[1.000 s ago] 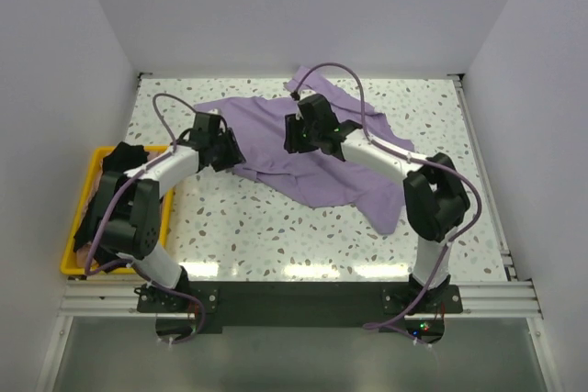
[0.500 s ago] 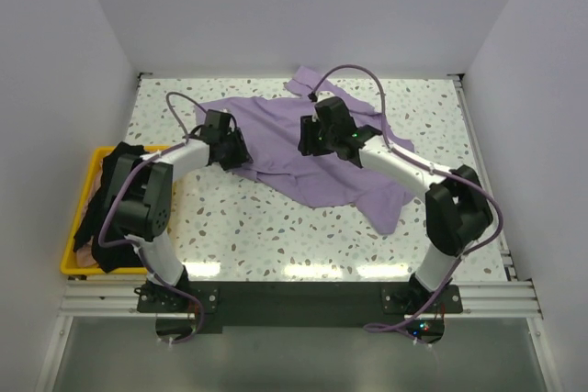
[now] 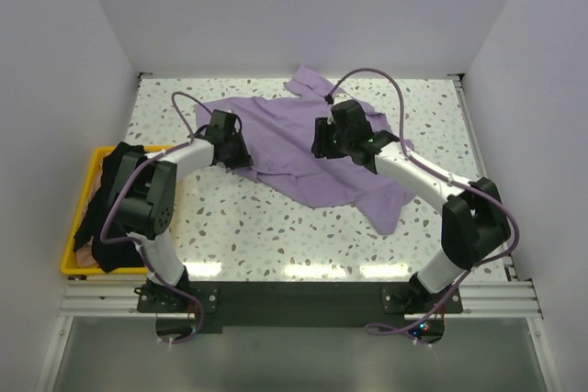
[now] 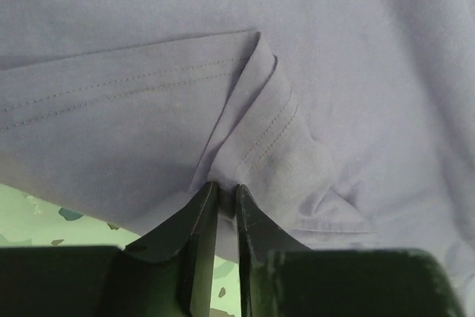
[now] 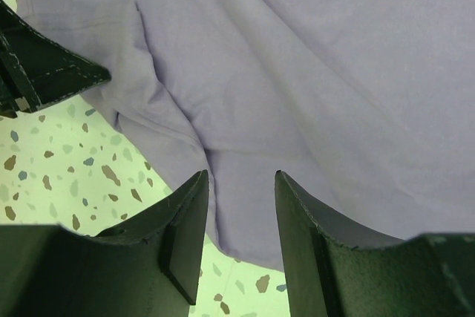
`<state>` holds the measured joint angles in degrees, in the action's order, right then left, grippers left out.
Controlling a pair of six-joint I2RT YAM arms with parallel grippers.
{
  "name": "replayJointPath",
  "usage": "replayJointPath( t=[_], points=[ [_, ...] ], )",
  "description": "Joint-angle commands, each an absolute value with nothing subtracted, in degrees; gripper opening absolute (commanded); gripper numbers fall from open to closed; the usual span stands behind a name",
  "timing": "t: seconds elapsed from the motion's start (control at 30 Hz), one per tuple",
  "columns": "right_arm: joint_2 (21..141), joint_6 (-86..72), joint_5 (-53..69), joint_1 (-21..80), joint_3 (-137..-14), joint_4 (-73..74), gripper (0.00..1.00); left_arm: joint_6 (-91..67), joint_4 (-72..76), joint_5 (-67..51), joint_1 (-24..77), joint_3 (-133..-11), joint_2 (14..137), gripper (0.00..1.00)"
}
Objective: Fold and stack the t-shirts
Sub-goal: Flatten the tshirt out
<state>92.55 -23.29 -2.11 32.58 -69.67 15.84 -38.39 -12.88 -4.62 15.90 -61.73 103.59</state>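
Note:
The pale lavender t-shirt (image 3: 303,149) lies crumpled across the middle and back of the speckled table. My left gripper (image 3: 237,155) is at the shirt's left edge, shut on a fold of its hem (image 4: 256,146). My right gripper (image 3: 323,146) is open above the shirt's middle; its jaws stand apart over the cloth (image 5: 312,87) near the front edge. The black t-shirt (image 3: 110,199) lies bunched in the yellow crate at the left.
The yellow crate (image 3: 81,195) stands at the table's left edge, with pinkish cloth under the black shirt. The left gripper's body (image 5: 37,72) shows at the left of the right wrist view. Walls close in the table on three sides.
The right arm has swung to the right and its gripper moved right over the shirt. The left gripper has come down, slightly right, and closed on the shirt's edge; the shirt has stayed in place.

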Motion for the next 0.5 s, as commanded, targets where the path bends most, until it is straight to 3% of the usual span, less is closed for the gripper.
replayJointPath(
  t=[0.0, 0.17, 0.47],
  points=[
    [88.25, -24.26, -3.43, 31.91, -68.3, 15.12, 0.45, -38.06, -11.25, -3.43, 16.17, -64.51, 101.51, 0.2],
    [86.22, -24.7, -4.3, 31.29, -66.27, 15.12, 0.45, -37.79, -11.51, -3.16, 16.17, -64.6, 100.2, 0.01],
    [82.36, -27.5, -10.8, 30.06, -62.85, 21.35, 0.43, -39.63, -16.78, -0.09, 16.08, -59.96, 87.84, 0.0]
  ],
)
